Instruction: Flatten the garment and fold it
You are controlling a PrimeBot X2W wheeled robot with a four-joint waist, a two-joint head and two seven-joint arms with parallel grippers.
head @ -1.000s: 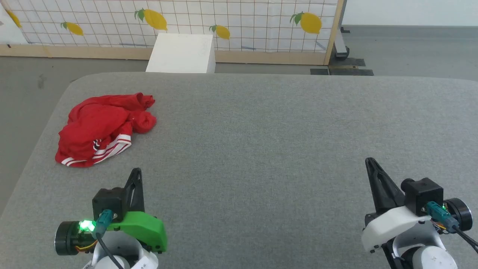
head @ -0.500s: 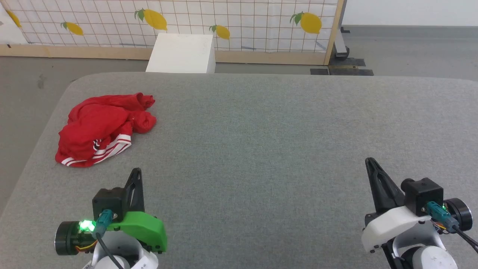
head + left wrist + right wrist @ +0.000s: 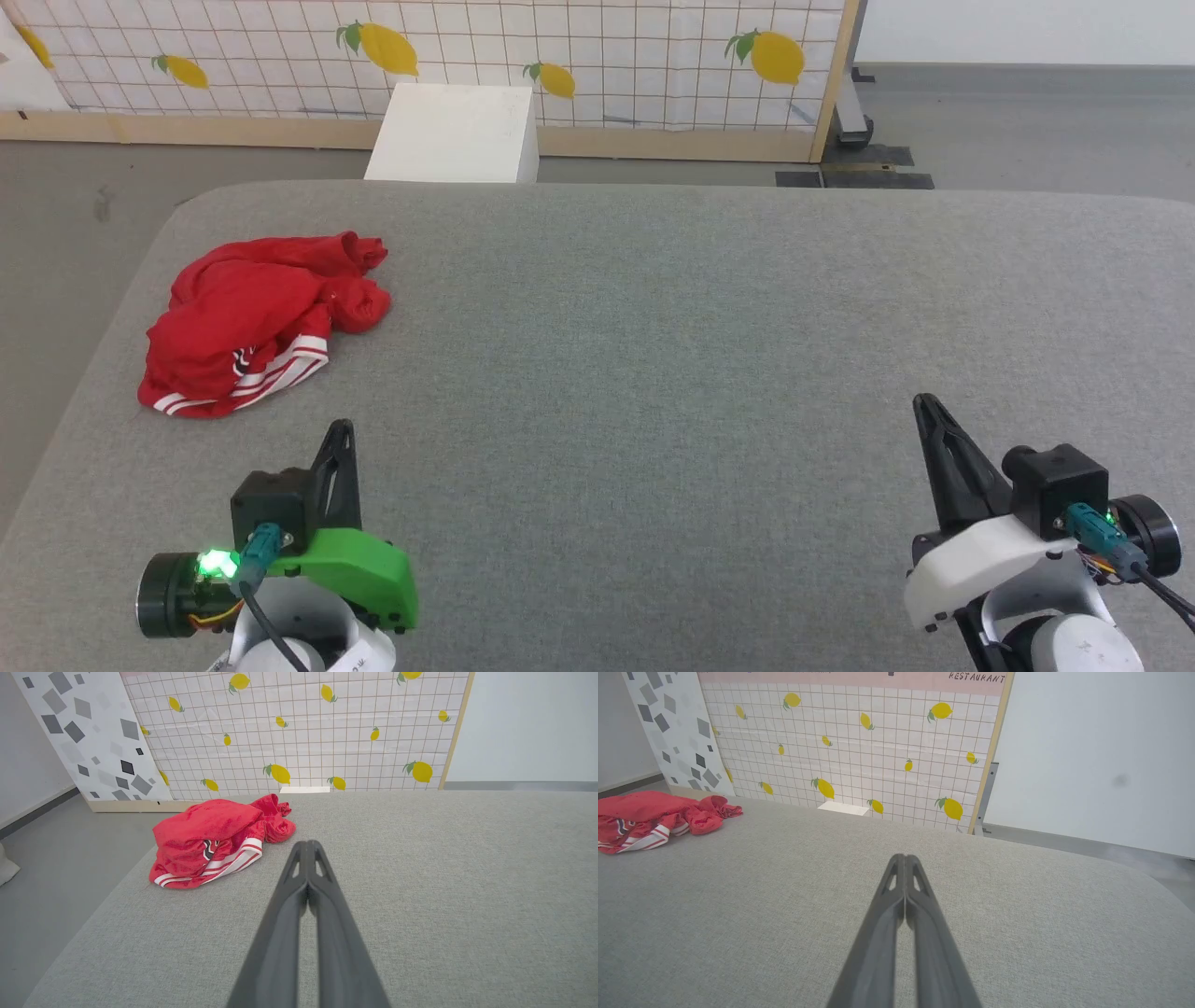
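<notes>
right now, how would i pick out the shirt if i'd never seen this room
Start at the big grey table in front of the lemon-patterned screen. Near its far left corner lies a crumpled red shirt with white striped trim, bright against the plain grey.

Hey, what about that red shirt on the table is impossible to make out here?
Lettering on the garment: crumpled folds hide nearly all of it, every view.
Neckline and sleeve shape: buried in the bunched cloth, every view.
One end of the garment: cut off by the left edge of the right wrist view.
</notes>
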